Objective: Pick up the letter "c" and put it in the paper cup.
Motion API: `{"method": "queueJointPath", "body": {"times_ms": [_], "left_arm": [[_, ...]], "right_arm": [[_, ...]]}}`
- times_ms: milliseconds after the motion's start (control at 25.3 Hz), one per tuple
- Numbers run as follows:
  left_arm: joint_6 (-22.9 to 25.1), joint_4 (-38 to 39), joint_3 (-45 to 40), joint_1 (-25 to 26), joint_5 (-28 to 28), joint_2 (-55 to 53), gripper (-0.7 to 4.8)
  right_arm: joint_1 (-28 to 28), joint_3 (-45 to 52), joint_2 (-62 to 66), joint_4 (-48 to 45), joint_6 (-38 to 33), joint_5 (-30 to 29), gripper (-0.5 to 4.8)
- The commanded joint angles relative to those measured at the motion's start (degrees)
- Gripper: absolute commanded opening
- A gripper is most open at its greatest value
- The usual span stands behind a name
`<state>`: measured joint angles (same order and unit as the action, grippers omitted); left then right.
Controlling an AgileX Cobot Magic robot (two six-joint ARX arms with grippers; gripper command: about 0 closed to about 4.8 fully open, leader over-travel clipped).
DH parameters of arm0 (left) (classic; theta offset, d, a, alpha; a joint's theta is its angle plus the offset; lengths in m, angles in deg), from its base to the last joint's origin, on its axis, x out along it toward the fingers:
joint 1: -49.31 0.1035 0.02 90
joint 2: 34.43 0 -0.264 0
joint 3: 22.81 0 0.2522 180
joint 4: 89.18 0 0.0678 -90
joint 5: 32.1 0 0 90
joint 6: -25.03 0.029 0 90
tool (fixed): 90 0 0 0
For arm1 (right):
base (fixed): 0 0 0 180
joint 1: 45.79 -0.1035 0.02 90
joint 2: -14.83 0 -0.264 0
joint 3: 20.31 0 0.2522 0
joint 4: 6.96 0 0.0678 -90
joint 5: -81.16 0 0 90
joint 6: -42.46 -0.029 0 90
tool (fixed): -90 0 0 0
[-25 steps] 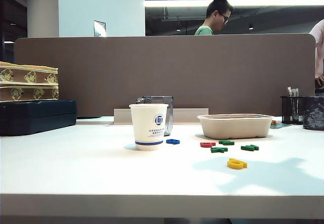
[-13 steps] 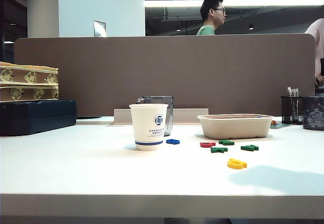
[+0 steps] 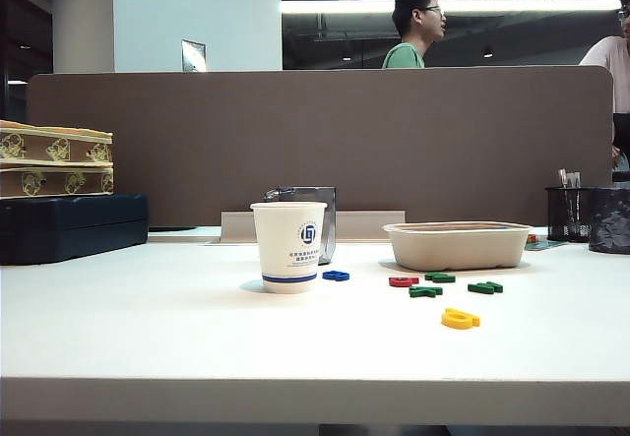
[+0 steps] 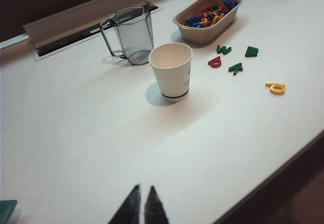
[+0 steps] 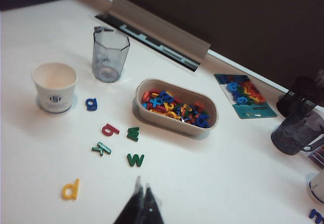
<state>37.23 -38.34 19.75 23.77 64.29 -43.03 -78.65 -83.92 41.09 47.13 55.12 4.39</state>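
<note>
I see the paper cup [image 3: 288, 246] standing near the middle of the table [image 3: 177, 328], empty inside. I can't spot the letter "c". My left gripper [image 4: 140, 204] and right gripper [image 5: 142, 199] hang above the table, tips pinched together, holding nothing.

Sitting on the tabletop [image 5: 243, 173]: two paper cups [image 5: 54, 87], one clear faceted jug [image 5: 109, 53], one beige tray [image 5: 176, 107] holding a heap of mixed letters too jumbled to count, and one card [image 5: 245, 95] of letters. Lying loose near the tray: six letters, namely one blue letter [image 5: 91, 103], one dark red letter [image 5: 109, 129], three green letters [image 5: 135, 159] and one yellow letter [image 5: 71, 189]. Standing at the tabletop's far side: two dark containers [image 5: 298, 101].
</note>
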Motion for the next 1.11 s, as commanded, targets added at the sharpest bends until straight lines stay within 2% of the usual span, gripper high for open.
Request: {"method": "queueJointPath", "body": {"times_ms": [40,277,436,594,752,911,1029,1109], "left_arm": [[-1.3,-2.4,0.3,0.1,-0.5,-0.1,-0.06],[-1.3,-7.5,0.2,0.1,-3.9,-0.1,-0.06],[-1.2,-7.6,0.2,0.1,-3.8,-0.1,-0.06],[-1.1,-7.6,-1.3,0.1,-3.8,-0.1,-0.06],[-1.1,-7.6,-3.4,0.1,-3.8,-0.1,-0.05],[-2.4,-7.9,-5.1,0.1,-4.5,-0.1,-0.06],[-5.5,-11.2,-5.4,0.1,-9.6,0.0,-0.06],[-6.6,-13.7,-5.4,0.1,-10.3,0.1,-0.06]], "right_arm": [[0.0,2.8,-3.2,-3.0,-2.8,2.5,-0.01],[0.0,8.8,-5.2,-7.7,-4.3,2.7,-0.01],[0.0,10.8,-5.2,-8.0,-5.6,2.8,-0.01],[0.0,13.5,-5.2,-8.0,-5.6,6.3,-0.01],[0.0,14.3,-5.1,-7.8,-5.6,6.8,0.08],[0.0,14.3,-5.2,-13.0,-5.6,6.8,0.12],[0.0,14.3,-5.2,-18.2,-5.6,6.8,0.11],[0.0,14.3,-5.2,-18.9,-5.6,6.8,0.11]]}}
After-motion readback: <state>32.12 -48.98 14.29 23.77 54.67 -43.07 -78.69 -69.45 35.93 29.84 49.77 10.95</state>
